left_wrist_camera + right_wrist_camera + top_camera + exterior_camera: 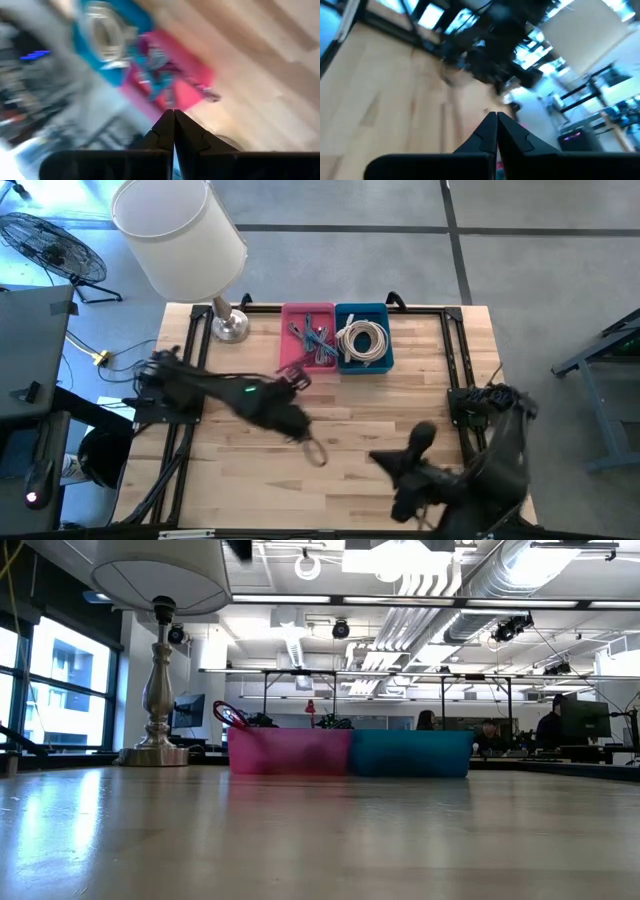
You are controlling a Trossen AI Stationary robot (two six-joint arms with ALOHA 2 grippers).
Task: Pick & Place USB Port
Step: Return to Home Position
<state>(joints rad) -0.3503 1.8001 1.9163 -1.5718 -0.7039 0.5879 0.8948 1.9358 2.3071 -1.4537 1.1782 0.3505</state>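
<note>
Tangled pink and blue charger cables (312,342) lie in the pink plastic bin (307,311) at upper centre, just above the left gripper (173,111), its fingers pressed together; the right gripper (496,116), likewise closed, sits lower right.

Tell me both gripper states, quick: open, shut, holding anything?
Left gripper: shut, holding nothing, over the middle of the table.
Right gripper: shut, holding nothing, over the table's right side.
</note>
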